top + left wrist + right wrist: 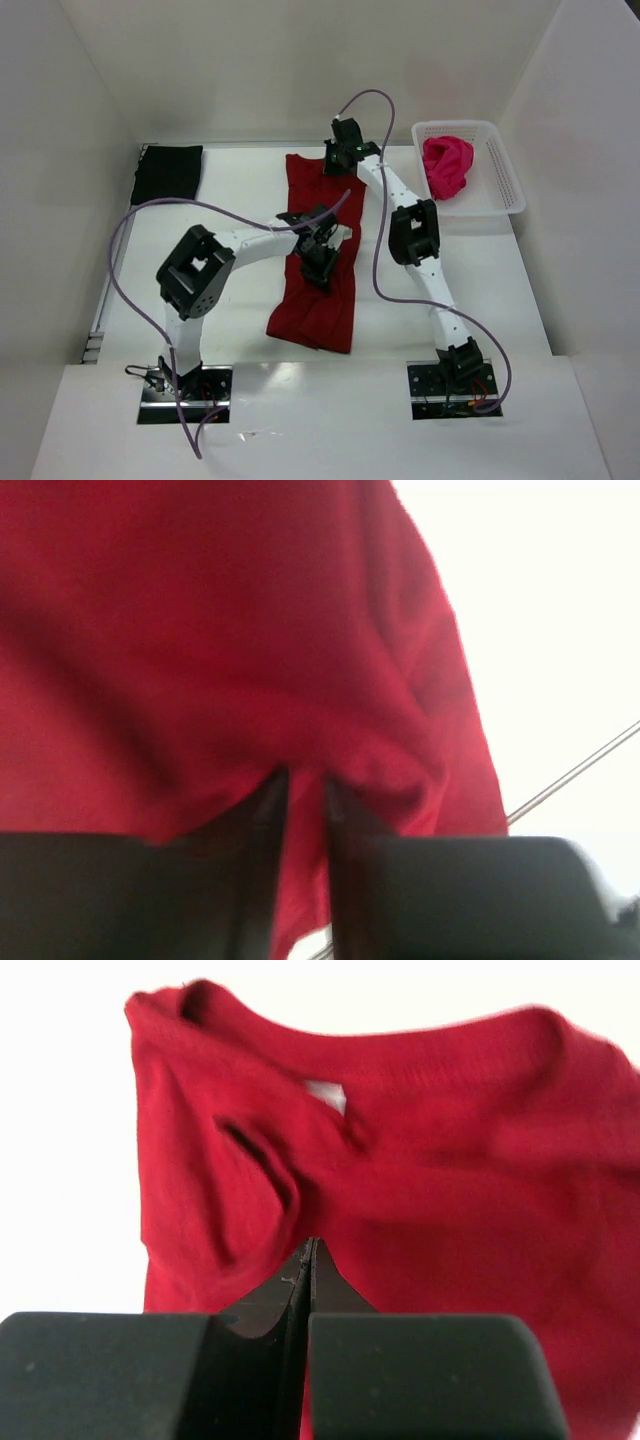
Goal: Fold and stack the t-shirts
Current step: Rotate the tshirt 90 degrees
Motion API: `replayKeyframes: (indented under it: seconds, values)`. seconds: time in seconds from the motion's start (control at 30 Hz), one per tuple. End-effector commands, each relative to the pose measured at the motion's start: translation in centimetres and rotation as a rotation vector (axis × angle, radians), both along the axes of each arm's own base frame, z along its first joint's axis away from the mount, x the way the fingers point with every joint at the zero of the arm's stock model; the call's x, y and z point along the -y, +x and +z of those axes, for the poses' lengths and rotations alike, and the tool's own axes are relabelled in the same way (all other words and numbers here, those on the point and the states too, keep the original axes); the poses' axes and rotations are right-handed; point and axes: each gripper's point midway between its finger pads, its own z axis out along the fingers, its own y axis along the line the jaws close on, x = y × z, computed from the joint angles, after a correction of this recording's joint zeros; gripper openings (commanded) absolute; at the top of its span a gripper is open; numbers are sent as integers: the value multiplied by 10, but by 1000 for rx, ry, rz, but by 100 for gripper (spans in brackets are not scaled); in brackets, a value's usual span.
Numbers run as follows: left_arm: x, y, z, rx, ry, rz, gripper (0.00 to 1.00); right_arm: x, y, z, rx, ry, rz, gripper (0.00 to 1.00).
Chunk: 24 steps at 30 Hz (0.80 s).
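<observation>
The crimson t-shirt [312, 305] lies on the desk [480, 280], its long axis running from 12 to 6 o'clock. The right gripper [345, 160] is clenched on the collar end at 12. The left gripper [322, 262] is over the shirt's middle, so the fold likely carries the collar toward 6.

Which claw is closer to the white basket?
Right. The right gripper is at the red shirt's far end, near the basket; the left gripper is over the shirt's middle, farther off.
</observation>
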Motion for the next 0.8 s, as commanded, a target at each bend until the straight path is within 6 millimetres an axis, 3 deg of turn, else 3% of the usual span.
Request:
replayKeyframes:
  seconds: [0.0,0.03,0.07,0.1,0.13,0.17,0.2,0.23,0.4,0.43,0.5,0.53,0.6,0.63,0.67,0.7,0.73,0.77]
  values:
    - [-14,38,56,179,-68,113,31,15,-10,117,156,18,-17,1]
    - [-18,40,62,201,-56,125,39,17,-12,129,180,23,-24,1]
    - [-23,45,79,237,-68,143,52,22,-22,118,144,7,-24,1]
    - [-28,42,84,243,-57,149,60,25,-30,146,180,22,-24,1]
    - [-29,44,92,265,-61,155,67,29,-41,129,136,13,-30,1]
    - [-31,42,105,284,-79,157,73,32,-48,129,133,12,-30,2]
    - [-35,43,110,289,-82,167,77,36,-58,148,158,22,-30,5]
    - [-37,40,110,284,-83,174,79,42,-74,118,88,1,-36,6]
    - [-65,12,83,211,20,190,83,60,-119,83,7,-17,-49,7]
    - [-67,8,78,188,29,212,83,64,-138,72,-34,-21,-35,6]
    - [-80,-4,71,174,61,238,83,64,-151,68,-36,2,-11,6]
    - [-84,-9,70,166,68,238,83,66,-170,51,-88,9,-1,13]
    - [-91,-14,75,169,73,293,84,69,-188,60,-88,33,5,21]
    - [-95,-19,73,163,74,302,85,72,-206,49,-134,32,20,28]
    - [-98,-23,69,144,86,313,85,74,-215,63,-121,52,22,43]
    - [-97,-28,71,126,72,333,87,75,-223,67,-121,68,21,50]
    - [-94,-34,69,93,56,329,87,80,-241,57,-171,62,18,56]
    - [-94,-38,68,78,51,335,87,79,-251,61,-185,84,30,67]
